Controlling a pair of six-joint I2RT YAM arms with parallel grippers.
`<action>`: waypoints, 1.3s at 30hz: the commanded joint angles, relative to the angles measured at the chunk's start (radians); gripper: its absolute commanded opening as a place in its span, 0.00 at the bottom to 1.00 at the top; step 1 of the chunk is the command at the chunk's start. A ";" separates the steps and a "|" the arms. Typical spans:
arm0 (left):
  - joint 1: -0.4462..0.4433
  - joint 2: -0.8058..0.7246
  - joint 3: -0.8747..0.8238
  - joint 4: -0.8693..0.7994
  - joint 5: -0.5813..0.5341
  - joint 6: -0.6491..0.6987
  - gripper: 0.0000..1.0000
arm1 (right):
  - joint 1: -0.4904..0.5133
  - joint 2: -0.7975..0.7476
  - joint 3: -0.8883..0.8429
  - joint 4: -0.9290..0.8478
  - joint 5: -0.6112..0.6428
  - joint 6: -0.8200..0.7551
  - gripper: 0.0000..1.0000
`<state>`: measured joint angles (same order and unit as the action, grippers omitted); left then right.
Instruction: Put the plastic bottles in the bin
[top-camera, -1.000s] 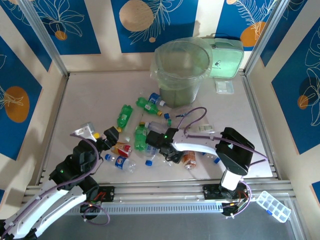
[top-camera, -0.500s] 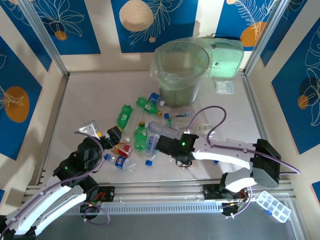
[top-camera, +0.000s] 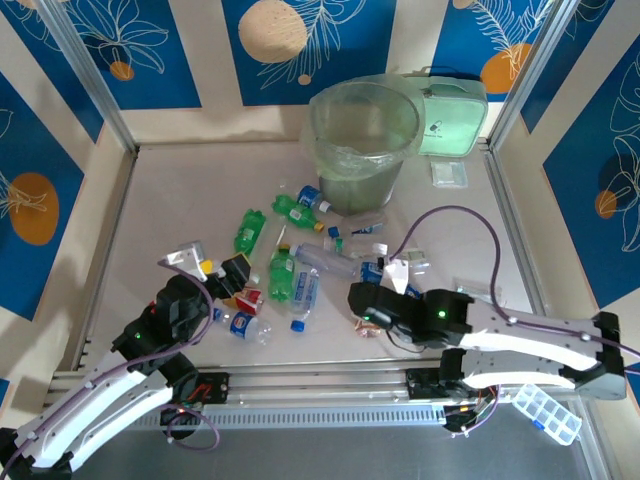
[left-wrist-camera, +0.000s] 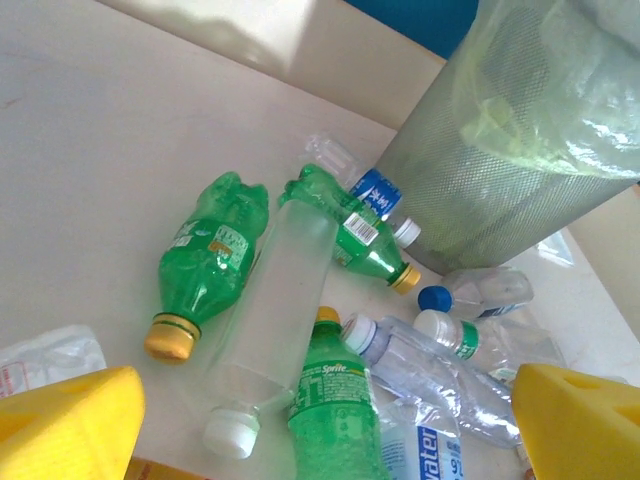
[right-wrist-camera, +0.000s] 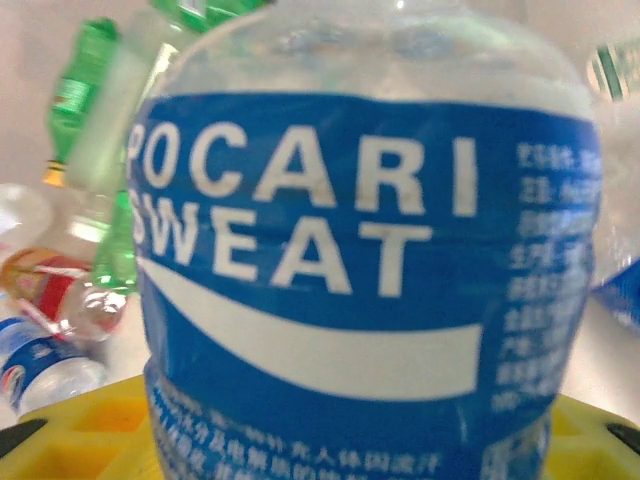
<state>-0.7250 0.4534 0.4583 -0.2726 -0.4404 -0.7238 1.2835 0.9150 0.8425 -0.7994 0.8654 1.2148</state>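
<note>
Several plastic bottles (top-camera: 283, 272) lie heaped in mid-table, in front of the bin (top-camera: 360, 185). In the left wrist view a green bottle (left-wrist-camera: 210, 255), a frosted clear one (left-wrist-camera: 275, 300) and a Sprite bottle (left-wrist-camera: 335, 410) lie below the bin's mesh wall (left-wrist-camera: 470, 170). My left gripper (top-camera: 212, 268) hovers open over the pile's left edge, its yellow fingers (left-wrist-camera: 70, 425) wide apart above the Sprite bottle. My right gripper (top-camera: 366, 292) is shut on a clear bottle with a blue Pocari Sweat label (right-wrist-camera: 360, 270), held right of the pile.
A flat mint-green case (top-camera: 452, 118) leans behind the bin, and a small clear box (top-camera: 449, 173) lies to the bin's right. A compartment box (top-camera: 545, 410) sits beyond the near rail. Metal frame posts bound the table on both sides.
My right arm has swung out to the right and its gripper has lifted up from the pile, bottle in it. My left gripper has crept slightly toward the pile.
</note>
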 joint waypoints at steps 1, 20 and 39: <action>-0.004 -0.001 -0.011 0.040 0.028 0.026 0.94 | 0.007 -0.085 -0.017 0.070 0.081 -0.204 0.35; -0.003 -0.018 -0.021 0.057 0.045 0.045 0.94 | -0.521 0.147 0.528 0.205 -0.272 -0.849 0.33; -0.004 0.011 -0.027 0.089 0.089 0.054 0.93 | -0.925 0.936 1.274 0.095 -0.544 -0.954 0.34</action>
<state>-0.7250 0.4675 0.4397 -0.2089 -0.3660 -0.6971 0.3775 1.7958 2.0350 -0.6441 0.3805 0.2867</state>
